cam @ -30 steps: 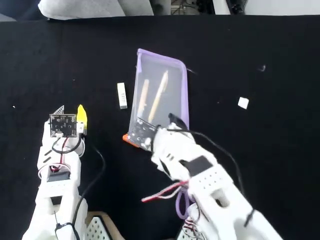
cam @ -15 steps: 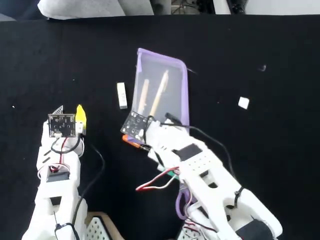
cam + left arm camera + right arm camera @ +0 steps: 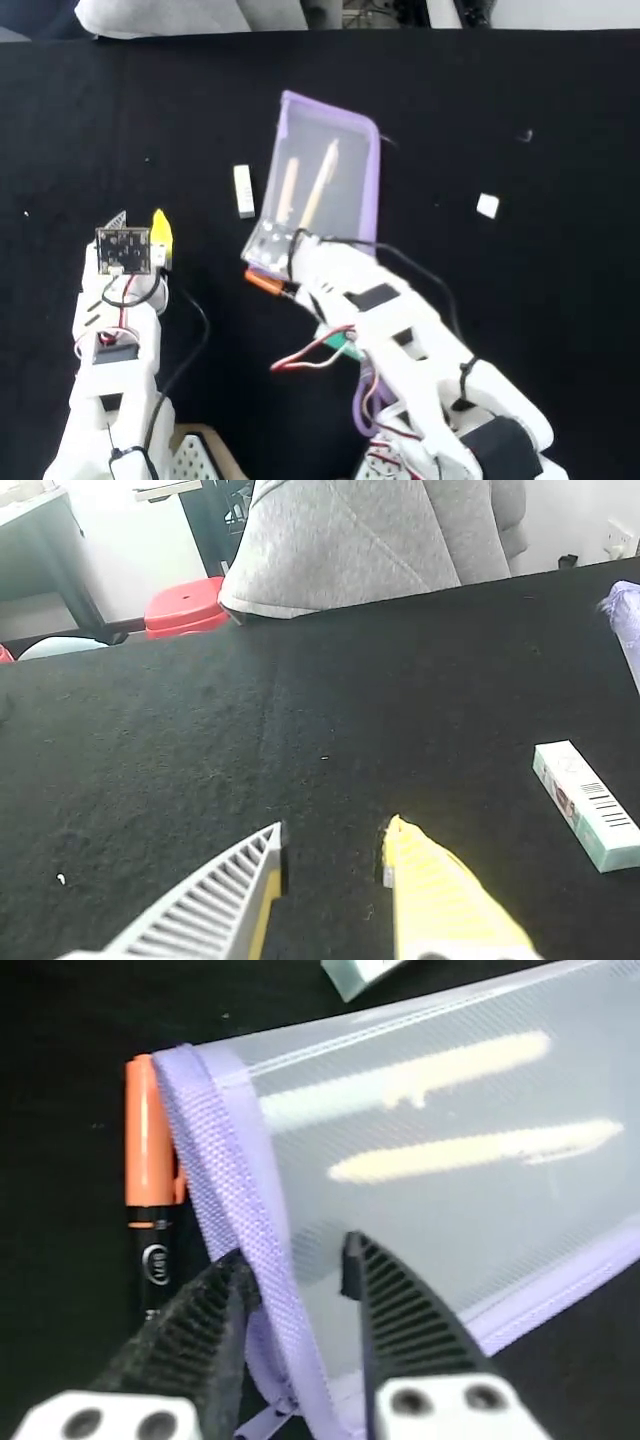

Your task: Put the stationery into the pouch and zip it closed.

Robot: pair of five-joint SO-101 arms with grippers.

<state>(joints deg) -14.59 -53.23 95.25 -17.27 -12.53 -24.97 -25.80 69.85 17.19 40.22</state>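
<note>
Right gripper (image 3: 296,1260) has been brought further over the near, open end of the translucent mesh pouch with purple zip trim (image 3: 322,180) in the last second, and the arm has been swung in behind it. The jaws are seen part-spread, astride the purple lip, with one finger outside it and one on the mesh side. A gap is left, so a firm pinch is not confirmed.

The pouch has been disturbed: its far end is now swung slightly away and sideways against a second ago, so the lip is evidently being contacted. It lies flat mid-table with two pale pens already inside.

The orange-capped black marker (image 3: 262,283) has not been moved. It is outside the pouch, just beside the lip on the outer finger's side. The white rectangular boxed eraser (image 3: 243,190) is also unmoved, outside and near the pouch's long edge. A small white block (image 3: 487,206) sits well apart on the other side and cannot be identified.

Left gripper (image 3: 335,830) is unchanged: parked short of the eraser, fingers spread, nothing held.

Judgement: this is the lip-grab or mouth-opening step. Loading is only partly done and zipping has not been started. The risk is that the pouch gets dragged across the cloth rather than opened, and the marker could be knocked by the outer finger.
</note>
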